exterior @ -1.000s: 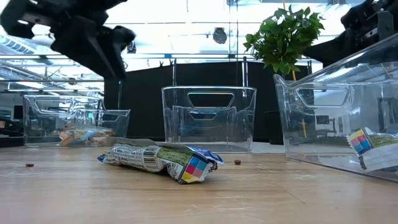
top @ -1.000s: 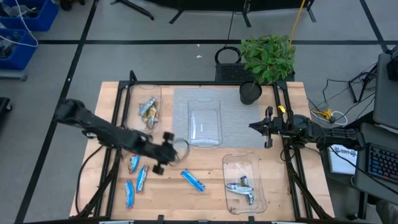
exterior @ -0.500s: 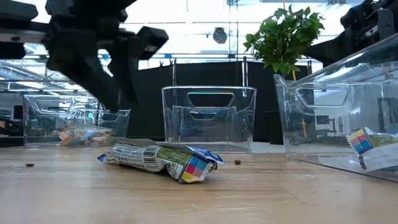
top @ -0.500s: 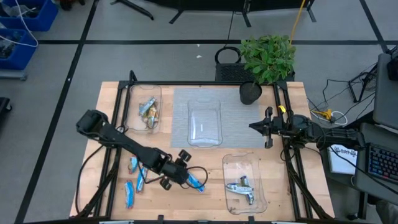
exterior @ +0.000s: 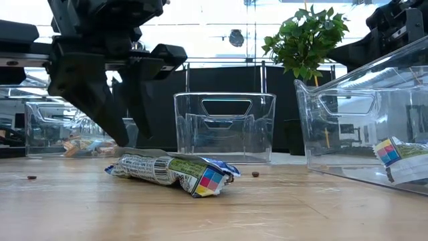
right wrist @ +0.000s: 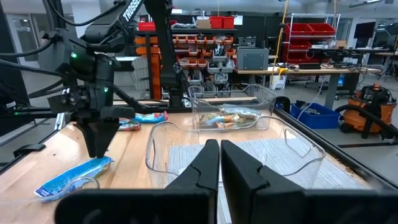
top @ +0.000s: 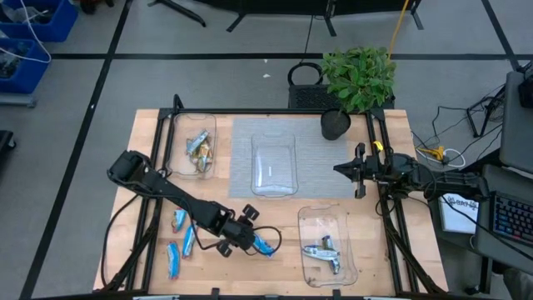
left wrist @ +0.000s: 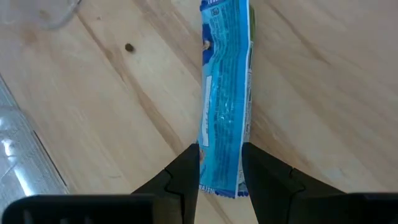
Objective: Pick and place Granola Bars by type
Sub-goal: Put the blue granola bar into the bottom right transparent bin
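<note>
Just above the bench (top: 275,225), near its front edge, my left fingers (left wrist: 186,177) stand spread over one end of a blue granola bar (left wrist: 225,99), not yet pinching. Only my left wrist view shows this; from above, the bar (top: 263,245) lies diagonally. My right fingers (right wrist: 211,163) wait pressed together, empty.

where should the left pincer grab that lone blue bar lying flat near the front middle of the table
Grip the shiny blue wrapped granola bar across its narrow width near the end closest to the left pincer, coming straight down from above. It lies flat on the wooden table, so only its long side edges are open to the fingers, which already stand open above that end.
</note>
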